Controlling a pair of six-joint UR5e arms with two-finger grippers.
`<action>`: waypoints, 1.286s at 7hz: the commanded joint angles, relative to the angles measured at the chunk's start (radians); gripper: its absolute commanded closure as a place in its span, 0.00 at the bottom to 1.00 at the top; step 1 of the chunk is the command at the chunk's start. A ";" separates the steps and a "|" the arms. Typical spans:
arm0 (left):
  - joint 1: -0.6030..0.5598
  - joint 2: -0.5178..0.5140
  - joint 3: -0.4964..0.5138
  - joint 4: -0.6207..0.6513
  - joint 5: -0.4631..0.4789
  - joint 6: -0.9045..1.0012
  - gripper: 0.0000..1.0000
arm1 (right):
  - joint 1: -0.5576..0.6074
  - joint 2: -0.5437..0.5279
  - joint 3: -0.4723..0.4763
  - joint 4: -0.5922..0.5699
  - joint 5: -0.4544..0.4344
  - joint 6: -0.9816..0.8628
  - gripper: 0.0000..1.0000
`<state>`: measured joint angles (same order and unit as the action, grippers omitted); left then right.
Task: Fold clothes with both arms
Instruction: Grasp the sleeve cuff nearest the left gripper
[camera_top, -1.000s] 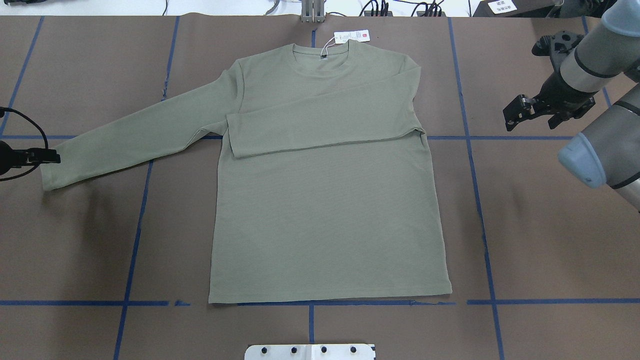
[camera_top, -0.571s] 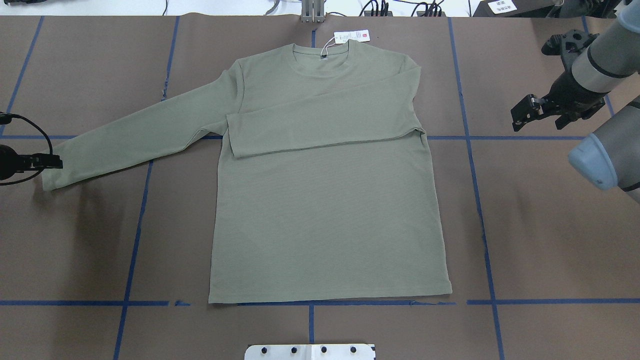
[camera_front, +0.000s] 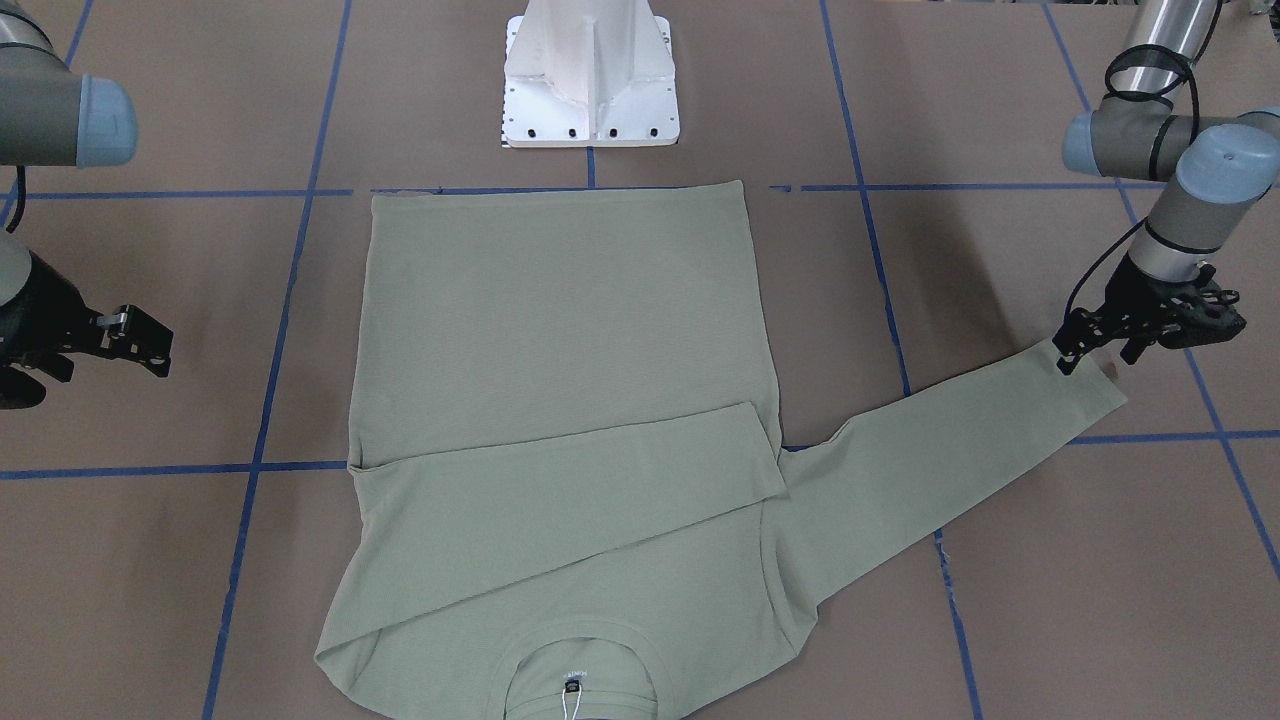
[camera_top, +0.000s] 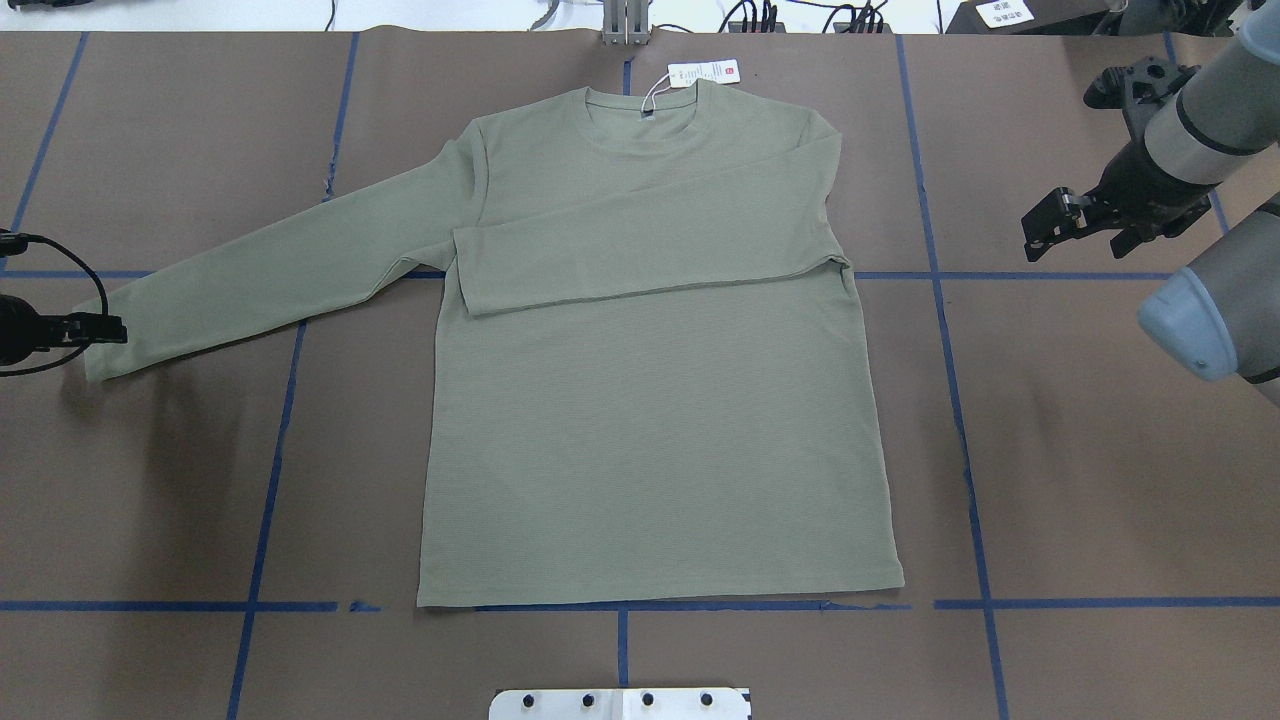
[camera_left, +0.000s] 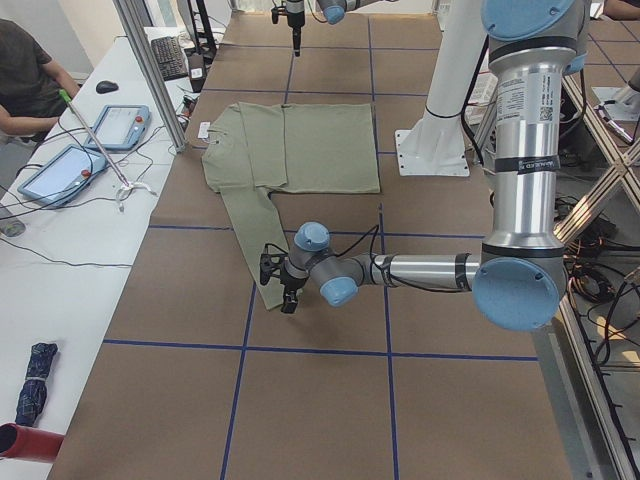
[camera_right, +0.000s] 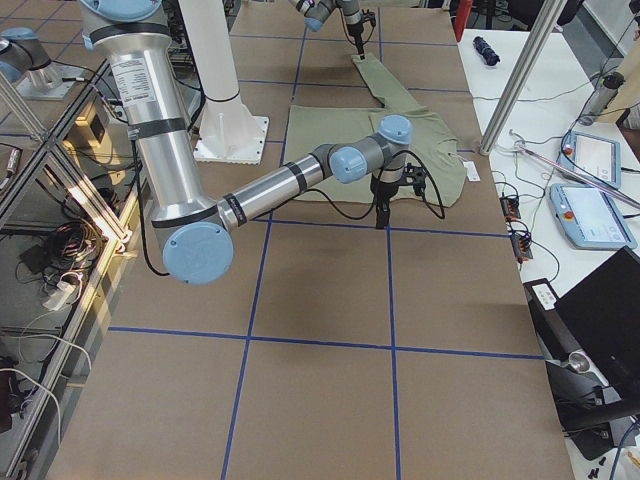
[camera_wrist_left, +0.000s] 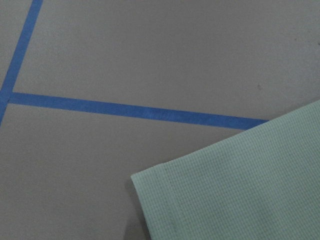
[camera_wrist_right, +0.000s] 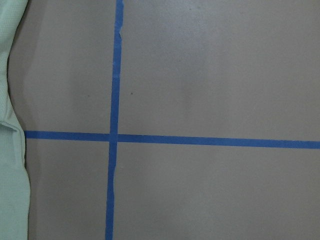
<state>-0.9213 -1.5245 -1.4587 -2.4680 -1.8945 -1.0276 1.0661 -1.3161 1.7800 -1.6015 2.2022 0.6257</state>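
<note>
The clothes are one sage-green long-sleeve shirt (camera_top: 650, 400) lying flat on the brown table, collar at the far side with a white hang tag (camera_top: 703, 72). One sleeve is folded across the chest (camera_top: 650, 245). The other sleeve (camera_top: 280, 275) stretches out toward my left arm. My left gripper (camera_top: 112, 328) is low at that sleeve's cuff (camera_front: 1085, 395), jaws open, and the left wrist view shows the cuff corner (camera_wrist_left: 225, 190) flat on the table. My right gripper (camera_top: 1035, 232) hangs open and empty above bare table, well clear of the shirt's side (camera_wrist_right: 10, 175).
The white pedestal base (camera_front: 590, 75) stands at the near table edge behind the shirt's hem. Blue tape lines (camera_top: 960, 400) grid the table. A side bench with tablets (camera_left: 60, 170) and a seated person (camera_left: 25, 80) lies beyond the far edge.
My right gripper hardly moved. My left gripper crept slightly nearer along the cuff. The shirt has not moved.
</note>
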 joint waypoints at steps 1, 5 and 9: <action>0.005 0.001 0.011 0.000 0.000 -0.002 0.01 | 0.000 0.000 0.001 0.000 -0.001 0.002 0.00; 0.007 0.001 -0.008 -0.005 -0.008 -0.068 0.68 | 0.002 0.000 0.009 -0.005 0.001 0.002 0.00; 0.006 0.000 -0.049 0.009 -0.012 -0.072 1.00 | 0.005 0.000 0.007 -0.005 -0.001 0.002 0.00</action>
<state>-0.9153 -1.5243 -1.4886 -2.4646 -1.9057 -1.0986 1.0696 -1.3161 1.7879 -1.6060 2.2018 0.6274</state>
